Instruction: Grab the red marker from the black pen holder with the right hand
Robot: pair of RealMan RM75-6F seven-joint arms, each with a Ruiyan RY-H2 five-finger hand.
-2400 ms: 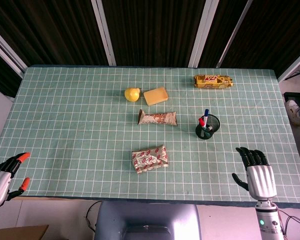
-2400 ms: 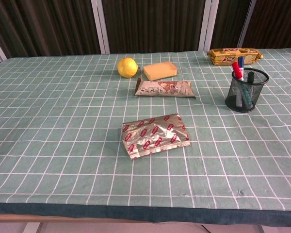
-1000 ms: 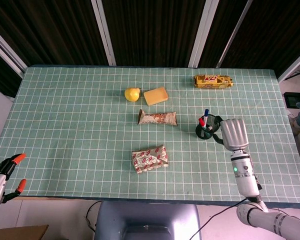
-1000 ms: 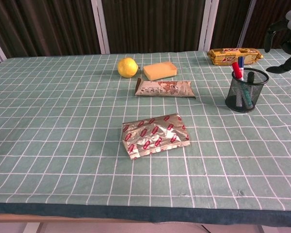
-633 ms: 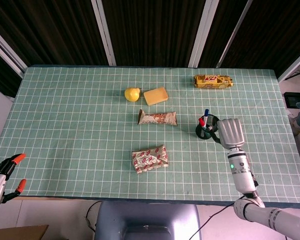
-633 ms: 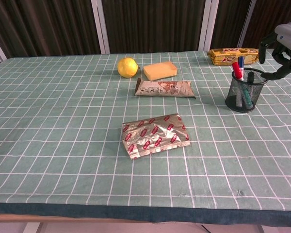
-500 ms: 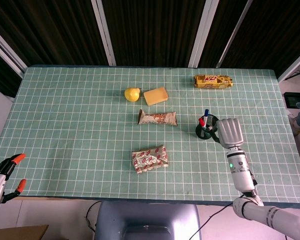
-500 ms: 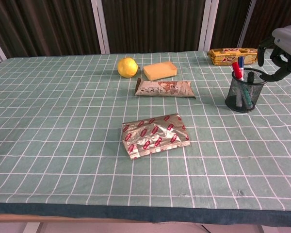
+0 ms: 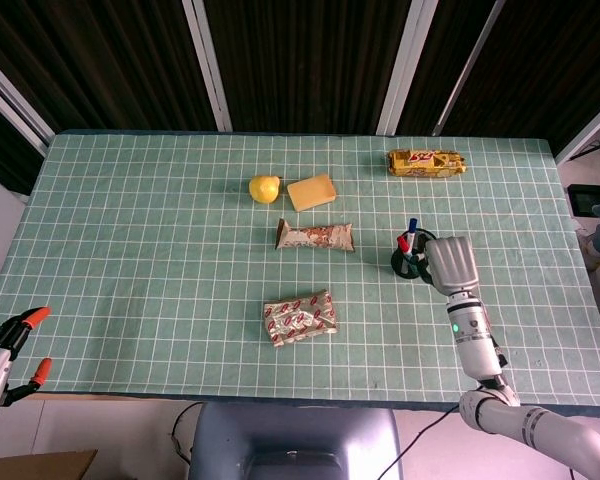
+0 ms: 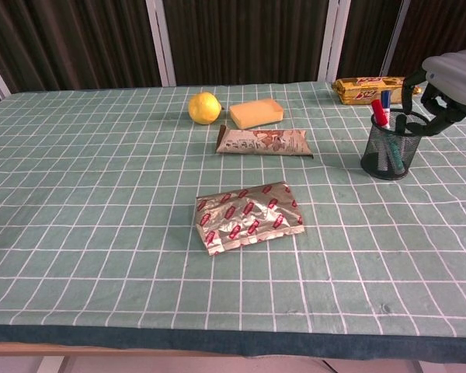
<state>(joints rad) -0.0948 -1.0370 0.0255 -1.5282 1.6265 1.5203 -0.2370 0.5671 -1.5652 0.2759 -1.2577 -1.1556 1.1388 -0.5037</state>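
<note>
A black mesh pen holder (image 10: 393, 148) (image 9: 408, 264) stands at the right of the table. In it are the red marker (image 10: 380, 113) (image 9: 404, 242), a blue one (image 10: 386, 99) and a dark one. My right hand (image 10: 449, 80) (image 9: 450, 264) hovers just right of the holder's rim, fingers apart and pointing down, touching no marker. My left hand (image 9: 2, 352), with orange fingertips, stays off the table's front left corner, fingers spread and empty.
Down the table's middle lie a lemon (image 10: 204, 107), a yellow sponge (image 10: 256, 113), a brown snack bar (image 10: 263, 142) and a red-patterned foil packet (image 10: 248, 217). A gold snack pack (image 10: 370, 88) lies at the back right behind the holder.
My right hand came up from the front right edge, then drifted left, closing on the pen holder's rim. The left hand has barely moved.
</note>
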